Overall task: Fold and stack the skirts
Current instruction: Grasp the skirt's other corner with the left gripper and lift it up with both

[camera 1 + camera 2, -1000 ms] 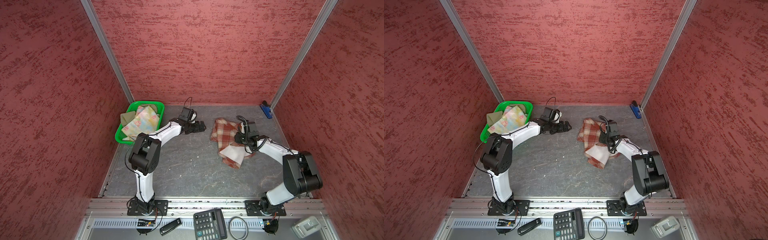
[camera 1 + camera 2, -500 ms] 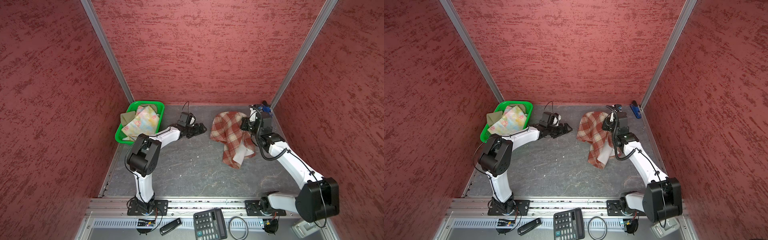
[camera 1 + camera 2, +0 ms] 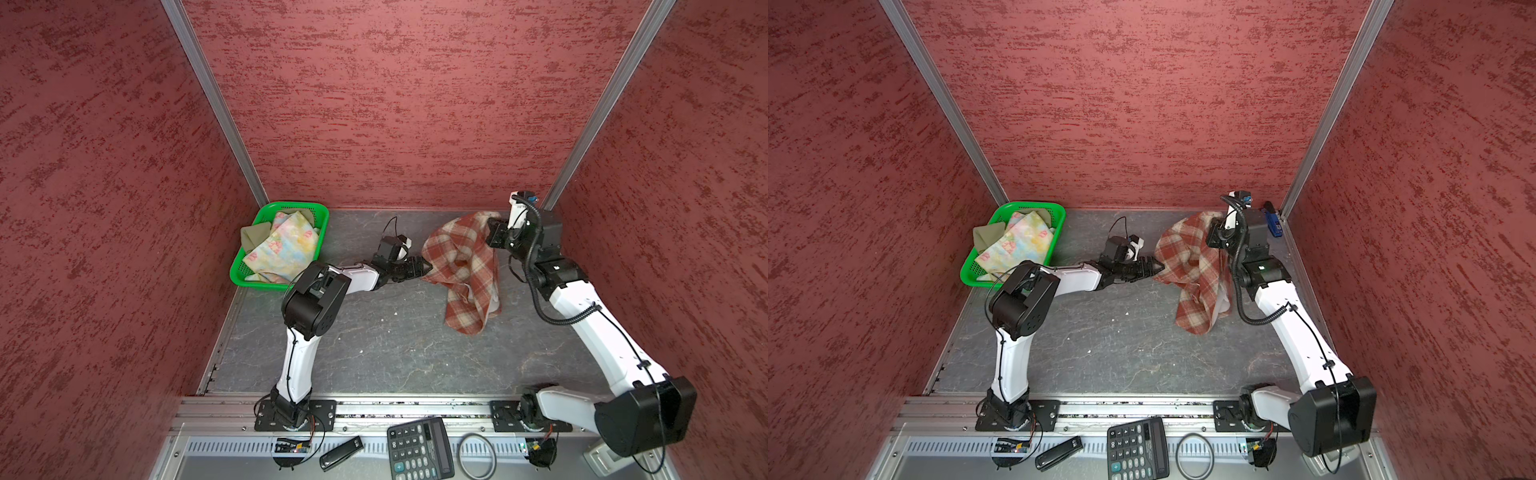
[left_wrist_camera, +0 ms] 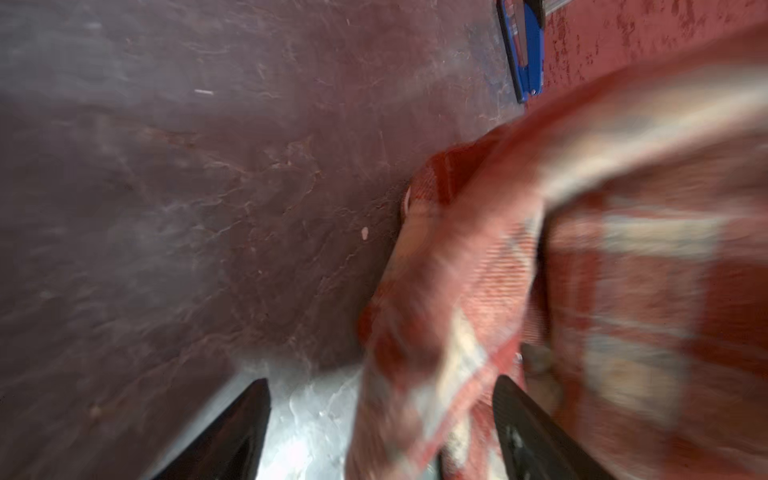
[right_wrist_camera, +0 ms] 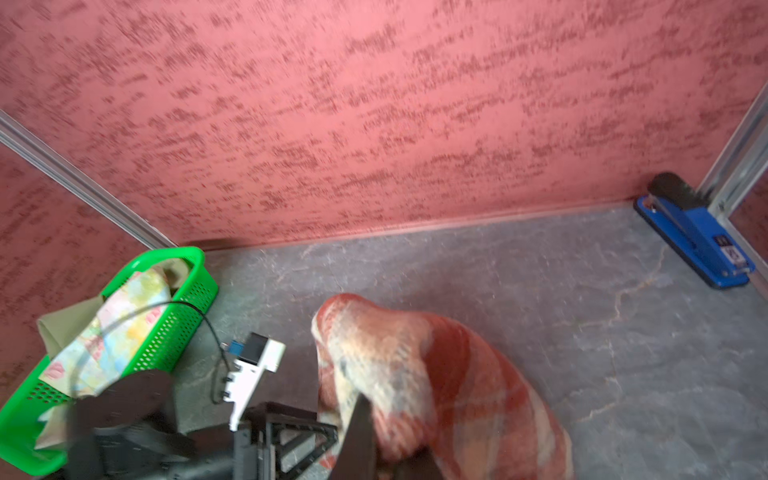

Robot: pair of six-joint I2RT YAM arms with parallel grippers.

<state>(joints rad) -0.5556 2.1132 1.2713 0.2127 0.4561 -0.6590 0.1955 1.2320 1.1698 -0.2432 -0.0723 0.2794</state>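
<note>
Red-brown and cream plaid skirt (image 3: 461,259), soft cloth: I find it at the back right of the grey table (image 3: 374,345), partly raised. Its upper edge is gathered at my right tool (image 3: 495,233), and the rest drapes down and forward. In both top views the lower end lies crumpled on the table.

My right tool is closed, with plaid cloth pinched between its fingers. The right wrist view shows the cloth bunched over that tool (image 5: 386,453).

My left tool (image 3: 424,266) reaches in low from the left and meets the left edge of the plaid skirt (image 3: 1187,266). In the left wrist view, which is blurred, its two dark fingers (image 4: 523,428) stand apart, and a fold of the plaid cloth (image 4: 436,332) lies between them. I cannot tell whether either finger presses on it.

The pastel yellow-blue floral skirt (image 3: 286,245) lies in the green plastic mesh basket (image 3: 239,274) at the back left corner, well apart from both tools. The olive-khaki skirt (image 3: 253,235) lies beneath it and hangs over the basket's rim.

A blue stapler (image 3: 1273,222) sits in the back right corner, just behind my right arm.
</note>
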